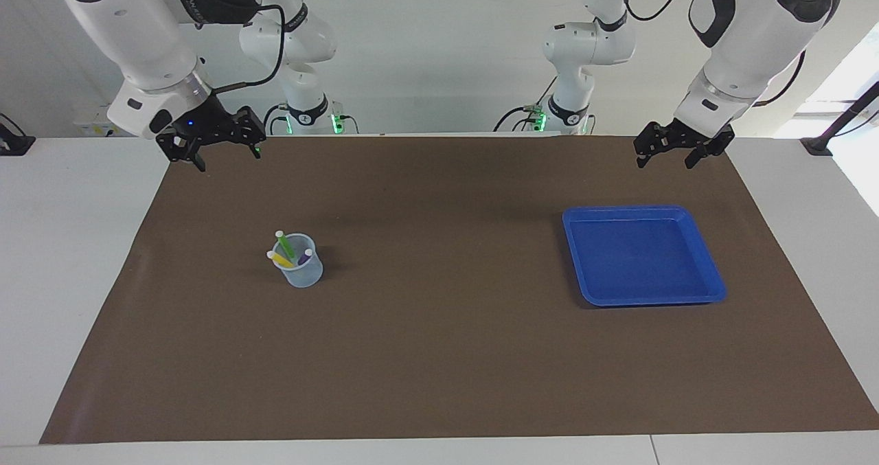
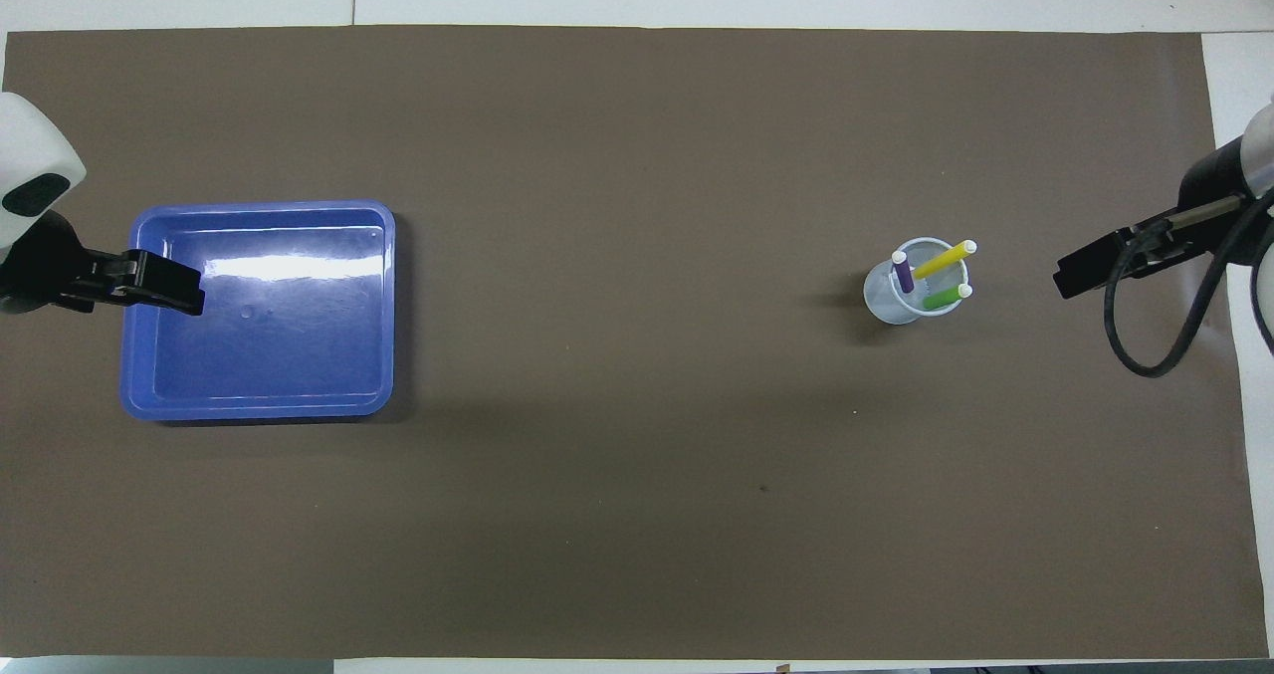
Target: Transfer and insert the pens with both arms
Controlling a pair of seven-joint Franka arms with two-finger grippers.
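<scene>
All three pens sit in the clear cup (image 1: 300, 269) toward the right arm's end of the bench: the yellow pen (image 2: 943, 260), the purple pen (image 2: 904, 274) and the green pen (image 2: 944, 299), each leaning on the rim, pale tips up. The cup stands on the brown mat (image 1: 439, 355). Up in the air, the right pincer (image 1: 223, 150) hangs released and holding nothing over the mat's right end. At the left arm's end, the blue tray (image 1: 714, 293) lies flat, and the left pincer (image 1: 665, 158) hovers released over the tray, grasping nothing.
</scene>
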